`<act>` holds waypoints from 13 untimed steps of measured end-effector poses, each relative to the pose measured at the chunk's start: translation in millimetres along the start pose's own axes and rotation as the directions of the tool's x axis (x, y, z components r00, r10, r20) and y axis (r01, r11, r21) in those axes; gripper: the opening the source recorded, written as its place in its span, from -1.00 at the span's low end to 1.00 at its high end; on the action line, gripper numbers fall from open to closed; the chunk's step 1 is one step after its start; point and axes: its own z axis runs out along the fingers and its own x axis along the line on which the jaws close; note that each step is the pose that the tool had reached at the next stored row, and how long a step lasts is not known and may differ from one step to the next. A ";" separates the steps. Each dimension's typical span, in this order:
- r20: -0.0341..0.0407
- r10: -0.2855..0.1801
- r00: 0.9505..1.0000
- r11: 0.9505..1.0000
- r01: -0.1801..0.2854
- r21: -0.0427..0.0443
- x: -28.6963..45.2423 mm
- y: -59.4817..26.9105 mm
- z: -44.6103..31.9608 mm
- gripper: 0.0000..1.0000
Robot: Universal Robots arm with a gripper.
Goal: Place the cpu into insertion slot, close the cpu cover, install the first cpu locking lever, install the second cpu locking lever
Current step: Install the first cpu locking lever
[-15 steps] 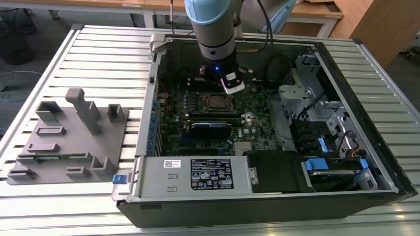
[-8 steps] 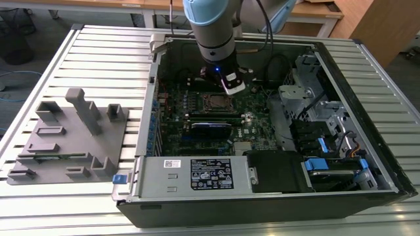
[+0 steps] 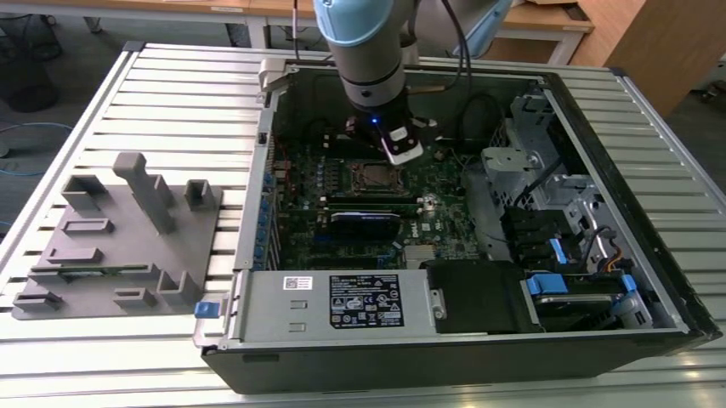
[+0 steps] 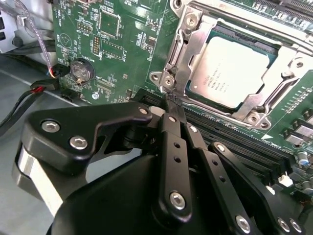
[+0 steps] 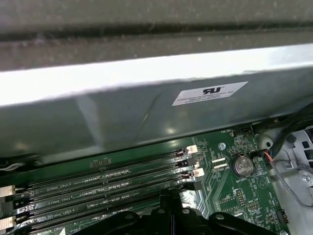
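Black gripper (image 4: 172, 105) linkage is sitting closest to the lens in the second wrist view, fingers pressed together w/ no gap, tips (image 4: 171, 102) meeting at the corner of the cpu cover (image 4: 182, 58). Whether they're pinching a lever there or just touching the frame can't be told.

Cpu (image 4: 230, 71) is lying flat in the insertion slot (image 4: 264, 46), silver top showing thru the cover's window; cover is lying down over it, its metal frame running along the chip's edges.

A coin cell (image 4: 81, 69) is sitting on the green motherboard (image 4: 122, 58) well apart from the socket, w/ red/black wires (image 4: 39, 88) trailing nearby.

In the exterior view the arm (image 3: 365, 51) is reaching down into the open pc case (image 3: 635, 323), gripper (image 3: 399, 151) hanging just above the socket (image 3: 371, 176). A grey fixture tray (image 3: 114, 246) is resting on the slatted table (image 3: 68, 357) to the exterior view's left of the case.

In the first wrist view, memory slots (image 5: 107, 176) are running beside the case wall (image 5: 146, 112).
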 end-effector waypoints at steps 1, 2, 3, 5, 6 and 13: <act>0.000 0.000 1.000 1.000 0.000 0.000 0.5 -0.2 0.1 -0.80; 0.000 0.000 1.000 1.000 0.000 0.000 0.7 -0.3 0.2 -0.80; 0.000 0.000 1.000 1.000 0.000 0.000 0.8 -0.4 0.5 -0.80; 0.000 0.000 1.000 1.000 0.000 0.000 1.0 -0.6 1.1 -0.80; 0.000 0.000 1.000 1.000 0.000 0.000 1.1 -0.7 1.4 -0.80; 0.000 0.000 1.000 1.000 0.000 0.000 1.7 -1.3 3.2 -0.80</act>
